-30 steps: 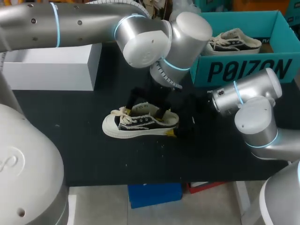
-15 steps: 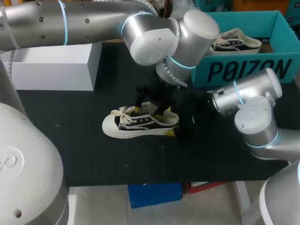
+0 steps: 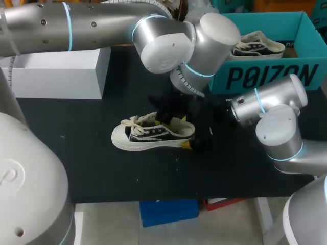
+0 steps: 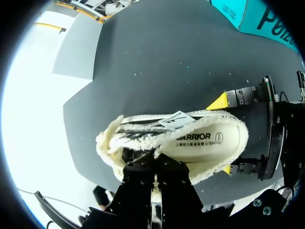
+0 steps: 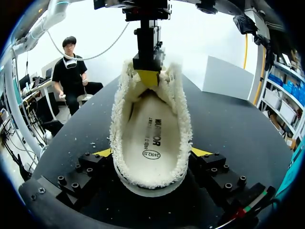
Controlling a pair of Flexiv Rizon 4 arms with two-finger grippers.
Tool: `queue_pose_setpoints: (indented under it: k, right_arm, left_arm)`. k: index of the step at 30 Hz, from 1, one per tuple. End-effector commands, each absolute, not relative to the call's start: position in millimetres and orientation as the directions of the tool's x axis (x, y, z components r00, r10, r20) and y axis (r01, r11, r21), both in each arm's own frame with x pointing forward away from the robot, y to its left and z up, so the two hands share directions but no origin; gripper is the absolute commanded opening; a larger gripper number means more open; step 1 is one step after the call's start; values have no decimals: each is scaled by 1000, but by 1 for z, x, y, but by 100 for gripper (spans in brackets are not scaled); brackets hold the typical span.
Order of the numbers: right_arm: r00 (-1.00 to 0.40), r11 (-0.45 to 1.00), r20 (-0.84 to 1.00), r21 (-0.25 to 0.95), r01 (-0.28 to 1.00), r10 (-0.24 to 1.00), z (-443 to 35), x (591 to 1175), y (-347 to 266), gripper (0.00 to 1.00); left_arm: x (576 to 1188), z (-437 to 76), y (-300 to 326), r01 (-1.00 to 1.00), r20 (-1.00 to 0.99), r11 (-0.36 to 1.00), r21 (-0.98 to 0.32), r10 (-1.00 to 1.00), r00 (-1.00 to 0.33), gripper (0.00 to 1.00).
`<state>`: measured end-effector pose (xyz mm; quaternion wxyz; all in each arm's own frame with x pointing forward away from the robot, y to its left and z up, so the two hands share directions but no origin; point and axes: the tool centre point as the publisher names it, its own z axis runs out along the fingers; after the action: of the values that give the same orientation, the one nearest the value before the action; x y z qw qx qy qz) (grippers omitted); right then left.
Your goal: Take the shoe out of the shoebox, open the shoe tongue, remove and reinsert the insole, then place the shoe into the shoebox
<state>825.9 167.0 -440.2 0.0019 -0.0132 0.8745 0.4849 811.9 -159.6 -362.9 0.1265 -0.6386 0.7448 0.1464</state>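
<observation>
A low cream-and-black shoe (image 3: 153,133) lies on its sole near the middle of the dark table (image 3: 102,168), toe toward the robot's left. Its fleecy collar is open, so the pale insole (image 5: 150,138) shows lying flat inside. At the shoe's heel the right gripper (image 5: 151,152) clasps it, one yellow fingertip (image 5: 102,152) pressed to each side, spread to the heel's width. Over the shoe's throat the left gripper (image 4: 153,162) points down with its fingers drawn close together at the tongue end of the opening; whether anything is pinched between them cannot be told. The step in hand looks like opening the tongue or starting on the insole. Doing it well calls for a firm heel hold while the left arm lifts gently along the shoe's length, clear of the laces. Behind and to the right of the shoe's heel, well apart, stands the teal shoebox (image 3: 265,76) with another shoe (image 3: 255,46) inside. Behind and to the left of the toe sits a white box (image 3: 56,71). In front of the shoe, bare table runs to the near edge, the likeliest room for moving.
</observation>
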Motion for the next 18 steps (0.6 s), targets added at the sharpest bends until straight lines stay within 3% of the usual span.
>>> queue_pose_setpoints:
  k: [1, 18]
  right_arm:
    - [-1000, 531, -15, 847, -23, -19, -443, 827, 170, 0]
    - [-1000, 531, -15, 847, -23, -19, -443, 827, 170, 0]
  left_arm:
    - [810, -349, -147, -988, -335, 147, 39, -930, -151, 0]
    - [814, -297, -123, -987, -248, 131, -95, -963, -104, 0]
